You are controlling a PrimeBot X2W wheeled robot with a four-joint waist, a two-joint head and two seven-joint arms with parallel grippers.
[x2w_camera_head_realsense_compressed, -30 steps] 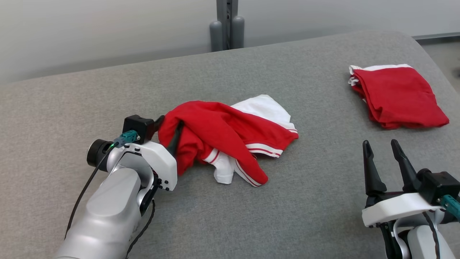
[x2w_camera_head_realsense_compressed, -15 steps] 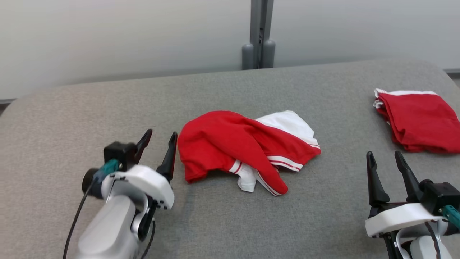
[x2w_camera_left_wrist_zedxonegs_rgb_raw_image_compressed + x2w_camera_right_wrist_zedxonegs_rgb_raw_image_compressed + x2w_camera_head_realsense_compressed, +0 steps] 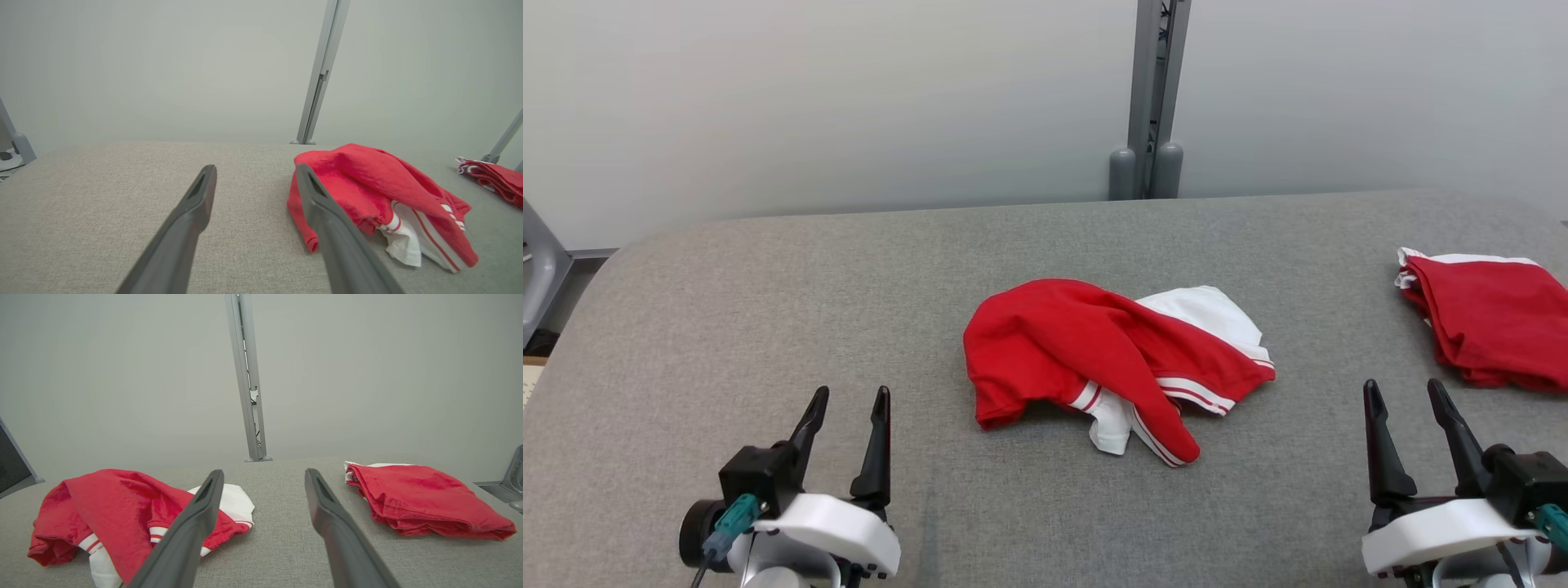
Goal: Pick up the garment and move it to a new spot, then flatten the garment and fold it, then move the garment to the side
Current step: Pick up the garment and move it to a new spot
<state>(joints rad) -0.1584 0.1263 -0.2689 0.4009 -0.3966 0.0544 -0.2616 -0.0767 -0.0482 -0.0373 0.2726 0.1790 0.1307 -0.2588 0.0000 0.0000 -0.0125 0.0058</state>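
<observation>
A crumpled red and white garment with striped trim lies in a heap on the middle of the grey table. The left wrist view has the garment to the right of my fingers, and in the right wrist view the garment lies at the lower left. My left gripper stands open near the table's front left, apart from the cloth, nothing between its fingers. At the front right, my right gripper is open too and holds nothing.
A second red garment, folded, lies at the table's right edge, also seen as the folded garment in the right wrist view. A grey post rises behind the table against a pale wall. Bare grey cloth surrounds the crumpled heap.
My left gripper let go of the crumpled garment, opened, and drew back toward the front left. The head camera has tilted up, so the whole scene sits lower in view.
</observation>
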